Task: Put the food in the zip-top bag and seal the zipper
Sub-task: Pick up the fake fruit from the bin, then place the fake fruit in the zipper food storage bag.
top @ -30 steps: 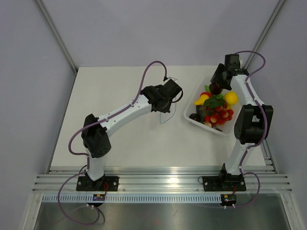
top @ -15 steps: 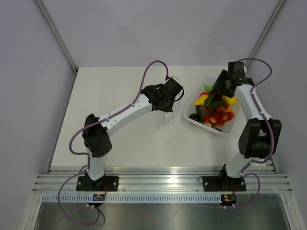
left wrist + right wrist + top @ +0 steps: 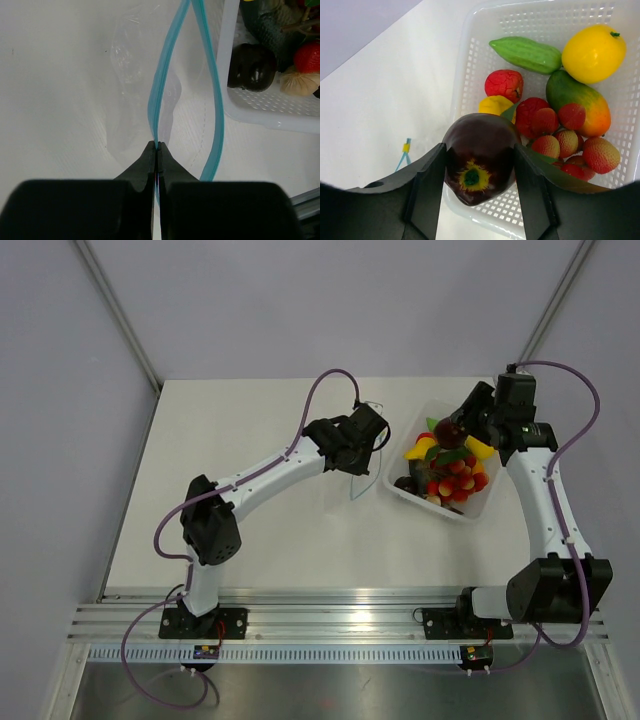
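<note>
My right gripper [image 3: 480,152] clamps a glossy maroon fruit [image 3: 478,134] (yellow-green stem end), while my left gripper [image 3: 157,147] pinches the teal zipper [image 3: 161,85].

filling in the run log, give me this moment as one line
left claw: shut on zipper | zip-top bag: mouth open | right claw: shut on maroon fruit, above basket

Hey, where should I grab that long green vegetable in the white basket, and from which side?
Pinch the green vegetable across its thick middle, fingers either side of its length, coming straight down: it lies flat, and the basket walls block sideways approaches.
</note>
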Controlling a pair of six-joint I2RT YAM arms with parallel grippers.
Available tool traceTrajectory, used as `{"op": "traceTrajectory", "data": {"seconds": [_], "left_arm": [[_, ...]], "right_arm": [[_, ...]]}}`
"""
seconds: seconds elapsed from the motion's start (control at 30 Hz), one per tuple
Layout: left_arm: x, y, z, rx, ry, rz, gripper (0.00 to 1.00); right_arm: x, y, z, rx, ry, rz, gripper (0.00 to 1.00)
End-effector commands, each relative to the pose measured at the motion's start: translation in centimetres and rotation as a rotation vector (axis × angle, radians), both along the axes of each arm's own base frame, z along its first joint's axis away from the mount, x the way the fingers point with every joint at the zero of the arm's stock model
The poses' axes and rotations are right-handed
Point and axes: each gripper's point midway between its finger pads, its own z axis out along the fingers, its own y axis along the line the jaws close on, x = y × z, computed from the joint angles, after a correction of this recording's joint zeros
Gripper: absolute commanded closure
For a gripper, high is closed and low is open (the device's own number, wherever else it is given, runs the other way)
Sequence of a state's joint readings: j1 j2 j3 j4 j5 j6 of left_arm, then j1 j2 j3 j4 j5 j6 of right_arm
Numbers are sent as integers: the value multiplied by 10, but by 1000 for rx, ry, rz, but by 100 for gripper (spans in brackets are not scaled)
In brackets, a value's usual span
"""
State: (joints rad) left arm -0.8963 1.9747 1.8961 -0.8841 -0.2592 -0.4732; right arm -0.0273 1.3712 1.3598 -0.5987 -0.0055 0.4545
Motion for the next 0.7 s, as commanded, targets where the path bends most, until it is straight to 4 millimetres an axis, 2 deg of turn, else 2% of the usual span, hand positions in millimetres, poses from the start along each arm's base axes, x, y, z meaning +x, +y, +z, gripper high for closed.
{"op": "traceTrajectory", "data": {"seconds": [0.0,0.17,0.2,0.27,0.3,0.4,0.43,0.67], "left_arm": [[7,-24,22,-104,-39,-14,100],[8,-30,29,-131,-42,-18,100],[8,-31,29,-135,-43,-18,100],[8,-33,29,-140,-39,-22,100],[8,-34,28,-138,-36,-23,100],[8,-34,28,-140,-33,-20,100],[7,-34,27,-139,-32,-20,100],[6,-32,29,-141,-28,-18,100]], "right_arm": [[-19,13,16,30,-29,42,64],[-37,26,35,61,-67,99,64],[-41,43,37,66,-66,146,64],[-46,54,44,73,-83,173,64],[-50,68,44,75,-80,208,64],[-52,88,46,82,-86,245,63],[-55,101,45,89,-82,280,63],[-56,142,35,150,-60,369,64]]}}
